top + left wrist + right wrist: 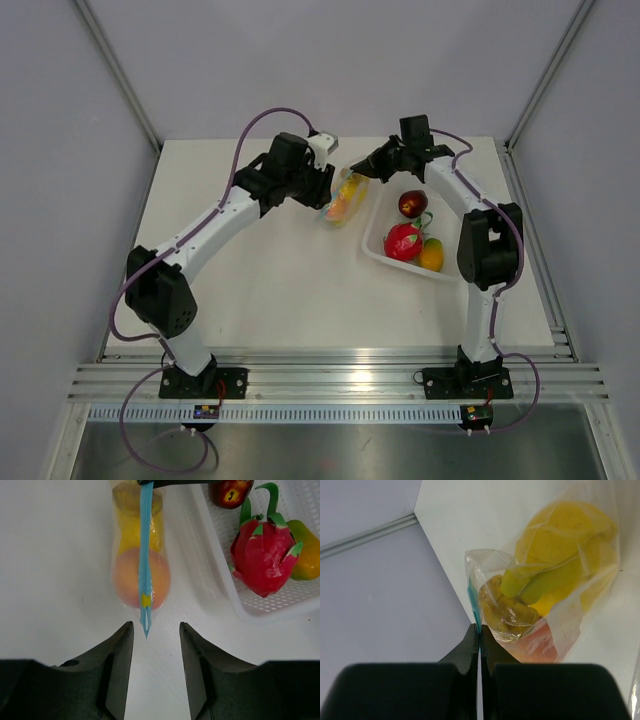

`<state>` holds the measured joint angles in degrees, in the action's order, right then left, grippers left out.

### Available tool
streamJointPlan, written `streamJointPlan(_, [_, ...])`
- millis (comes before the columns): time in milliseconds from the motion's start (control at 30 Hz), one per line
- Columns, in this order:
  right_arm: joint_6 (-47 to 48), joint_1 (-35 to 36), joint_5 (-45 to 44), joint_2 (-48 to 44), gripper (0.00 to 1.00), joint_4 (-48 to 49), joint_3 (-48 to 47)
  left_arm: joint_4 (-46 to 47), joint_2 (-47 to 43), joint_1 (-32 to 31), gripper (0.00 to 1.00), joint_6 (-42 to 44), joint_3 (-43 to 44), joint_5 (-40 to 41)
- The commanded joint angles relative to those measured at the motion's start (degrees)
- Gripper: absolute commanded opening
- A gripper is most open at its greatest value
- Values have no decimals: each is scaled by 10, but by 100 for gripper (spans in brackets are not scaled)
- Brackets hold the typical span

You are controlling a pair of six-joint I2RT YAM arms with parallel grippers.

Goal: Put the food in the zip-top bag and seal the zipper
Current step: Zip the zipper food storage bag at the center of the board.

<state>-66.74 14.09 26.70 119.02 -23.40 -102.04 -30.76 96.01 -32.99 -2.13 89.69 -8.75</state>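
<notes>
1. The bag (347,198) lay on the table (260,260) at upper centre of the top view. It sat just left of the tray (372,250), with one arm at each of its ends.
2. Fruit filled the clear plastic. Yellow bananas (540,585) sat toward the top of the left wrist frame, and an orange-pink peach (159,580) lay below them. A lemon could not be told apart from the other yellow inside.
3. The zipper (145,555) ran as a thin light-blue strip straight down the middle of the left wrist frame, across the fruit. Its lower tip ended just above the fingers (120,655). Whether it was sealed along its whole length could not be told.
4. The left gripper (156,630) stood at the bottom of that frame with its jaws spread. The strip's tip lay near the gap between them and touched neither finger.
5. The right gripper (479,630) had its jaws pressed together, pinching the zipper's far end at the bag's corner. In the right wrist view the blue edge ran up from between the fingertips, left of the fruit.
6. The tray, at the right of the left wrist frame, held a red dragon fruit (262,555), a mango (310,550) and a dark red fruit (230,490).
</notes>
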Motion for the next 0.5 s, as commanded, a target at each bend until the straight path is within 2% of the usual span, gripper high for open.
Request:
streamJointPlan(0, [20, 16, 23, -45, 0, 17, 3, -4, 29, -14, 45, -4, 46, 8])
streamJointPlan(133, [19, 20, 24, -49, 0, 16, 7, -17, 59, -28, 47, 6, 75, 24])
streamJointPlan(267, [17, 21, 27, -50, 0, 19, 15, -7, 73, -30, 47, -2, 68, 40])
streamJointPlan(467, [19, 21, 32, -52, 0, 22, 23, 0, 98, -30, 44, -11, 69, 63])
